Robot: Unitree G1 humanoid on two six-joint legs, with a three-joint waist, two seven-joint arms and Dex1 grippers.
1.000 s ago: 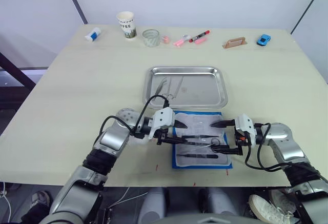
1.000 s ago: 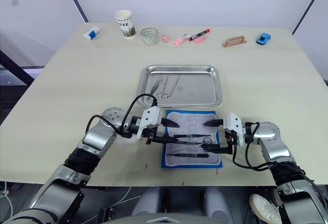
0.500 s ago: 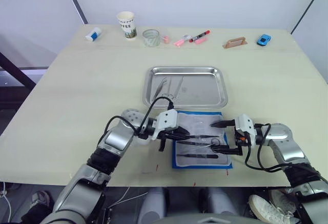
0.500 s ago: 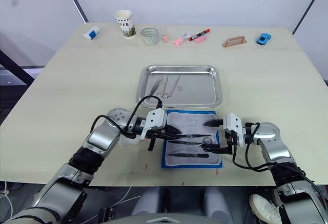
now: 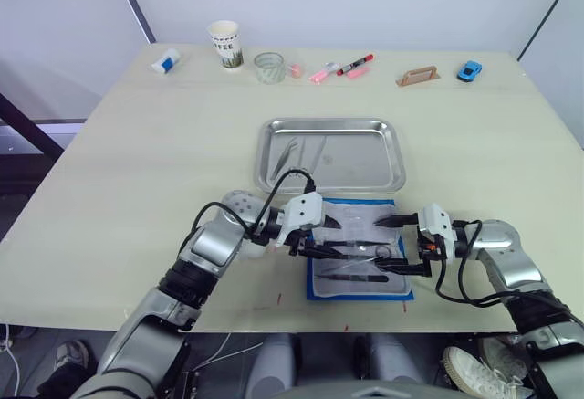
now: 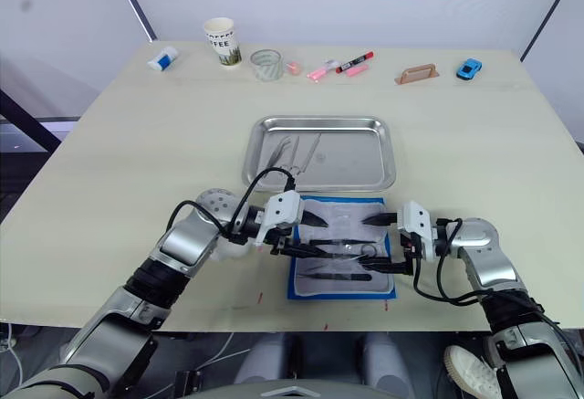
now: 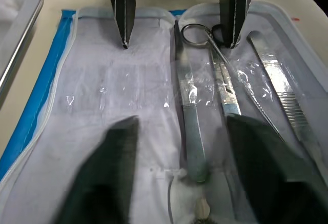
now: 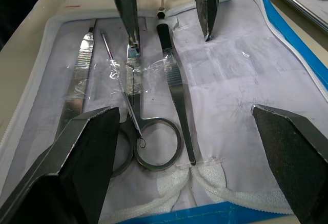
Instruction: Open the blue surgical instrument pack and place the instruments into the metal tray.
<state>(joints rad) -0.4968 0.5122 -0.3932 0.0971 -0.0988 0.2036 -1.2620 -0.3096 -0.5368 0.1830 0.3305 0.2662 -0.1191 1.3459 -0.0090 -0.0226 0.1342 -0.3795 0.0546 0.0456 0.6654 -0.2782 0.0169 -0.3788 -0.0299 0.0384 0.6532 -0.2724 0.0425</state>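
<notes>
The blue surgical instrument pack lies open near the table's front edge, its pale lining up. Several silvery instruments rest on the lining: a flat-handled tool, ring-handled scissors and tweezers, with clear film crumpled across them. My left gripper is open, low over the pack's left half, its fingers on either side of the flat-handled tool. From the pack's right side, my right gripper faces it, also open, around the scissors' rings. The metal tray sits just beyond the pack, with three instruments at its left end.
Along the table's far edge stand a paper cup, a glass, pink and red markers, a brown block, a small blue toy car and a white-and-blue bottle.
My left gripper has barely moved. The right arm has stayed put.
</notes>
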